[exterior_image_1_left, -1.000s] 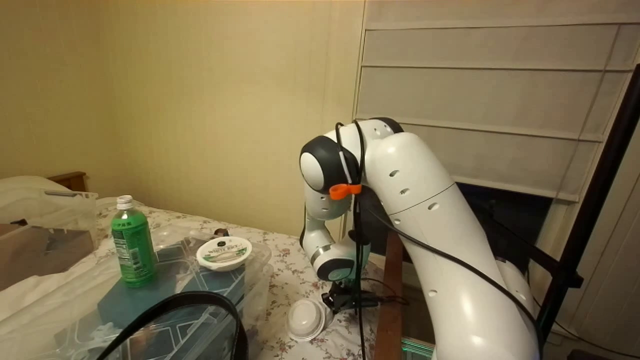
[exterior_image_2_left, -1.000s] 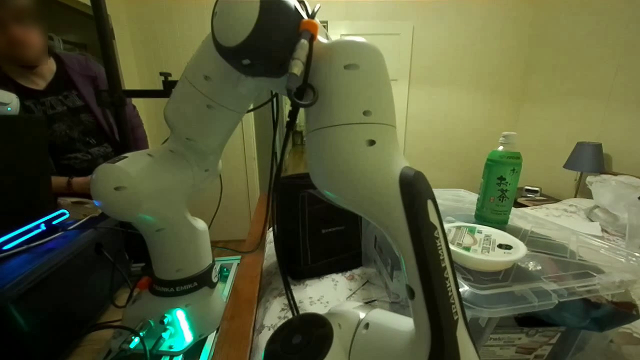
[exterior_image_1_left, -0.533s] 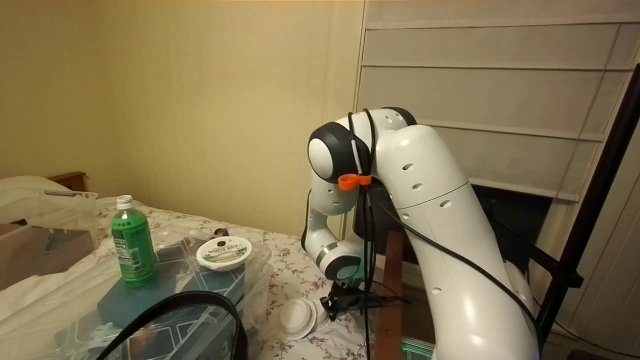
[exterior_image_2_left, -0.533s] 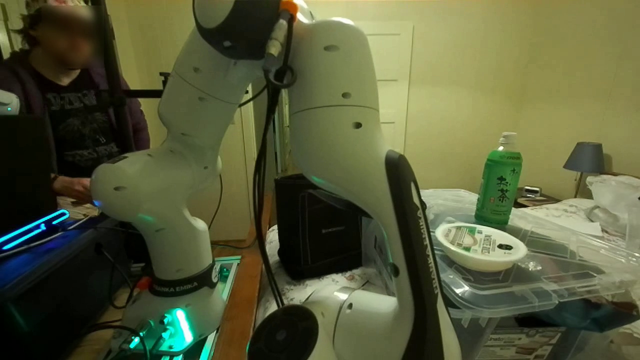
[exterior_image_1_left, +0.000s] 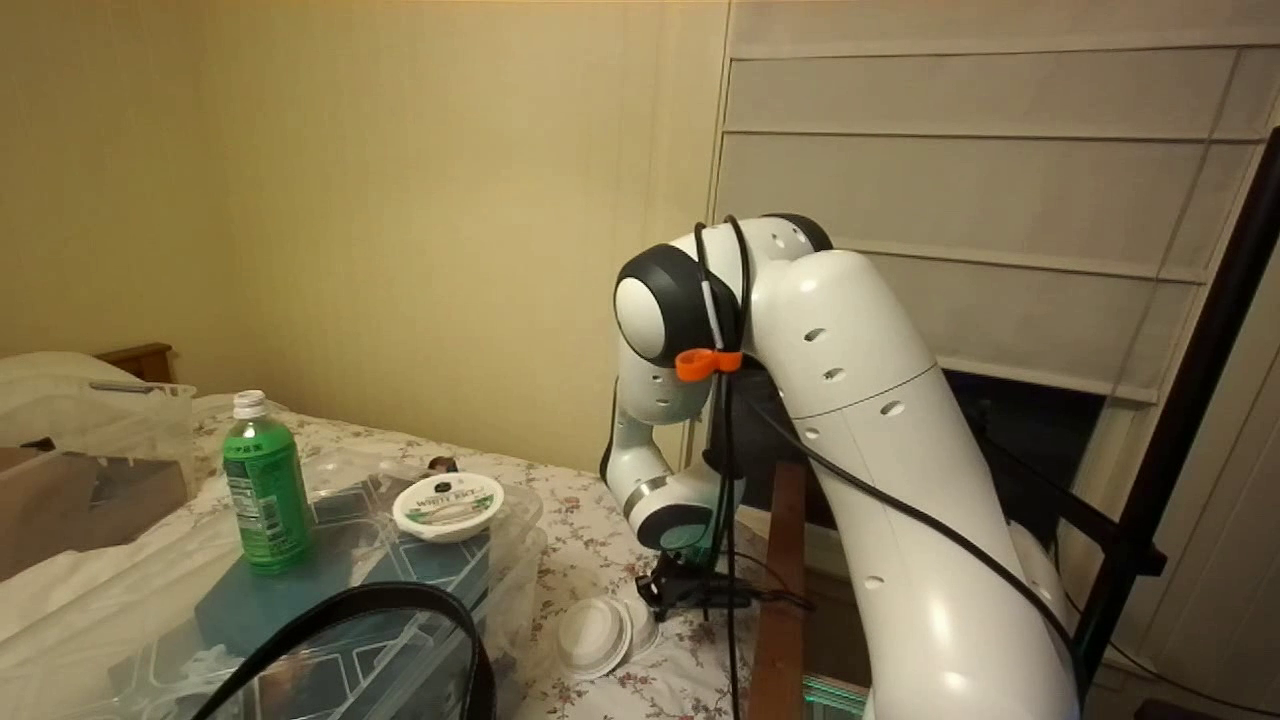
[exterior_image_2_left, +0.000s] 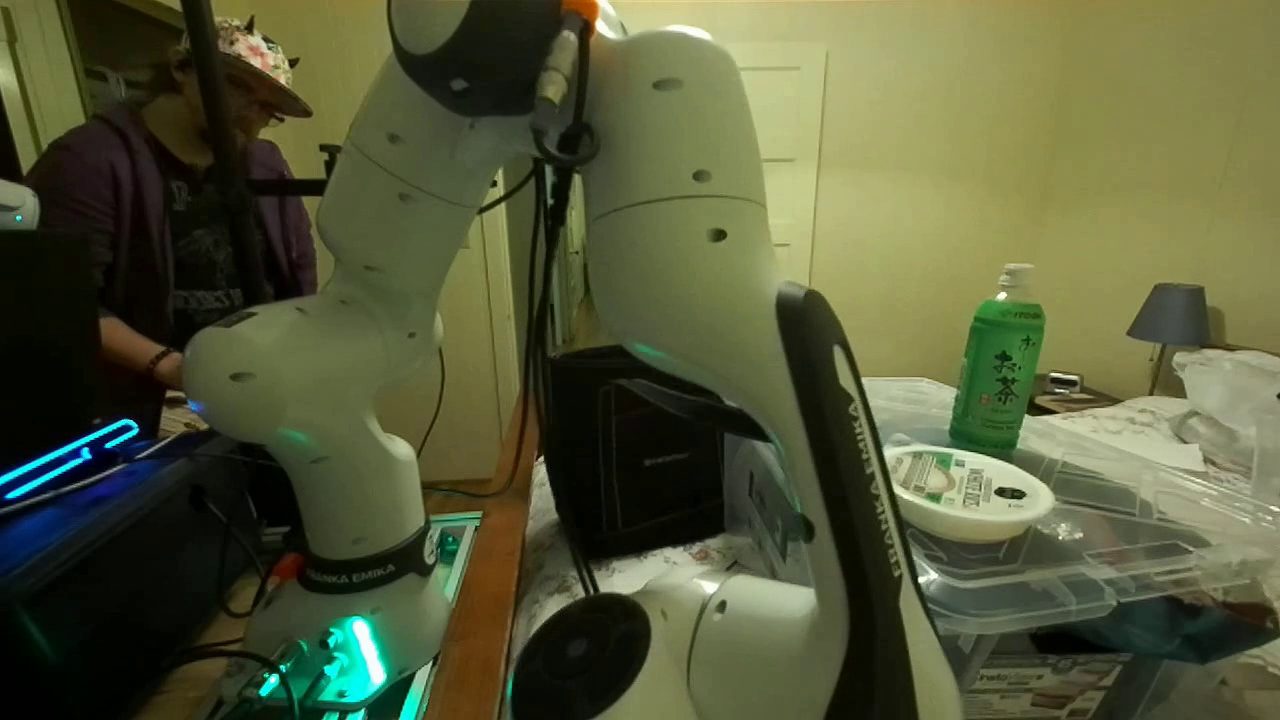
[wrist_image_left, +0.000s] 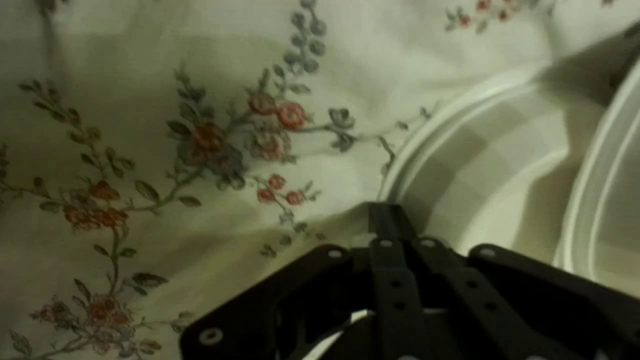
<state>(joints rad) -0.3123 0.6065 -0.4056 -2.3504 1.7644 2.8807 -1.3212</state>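
Fingers (wrist_image_left: 395, 285) rose slightly, closed beside a white bowl (wrist_image_left: 492, 160).

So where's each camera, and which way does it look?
Wrist view: just behind the gripper, looking down at floral bedsheet and round white containers; the shut gripper shows.
An exterior view: beside the arm, looking over the bed toward a window shade; arm and gripper show.
An exterior view: beside the arm, facing roughly the opposite way, toward a door; arm, base and a person show.
Both exterior views share the arm, green tea bottle and white rice bowl.
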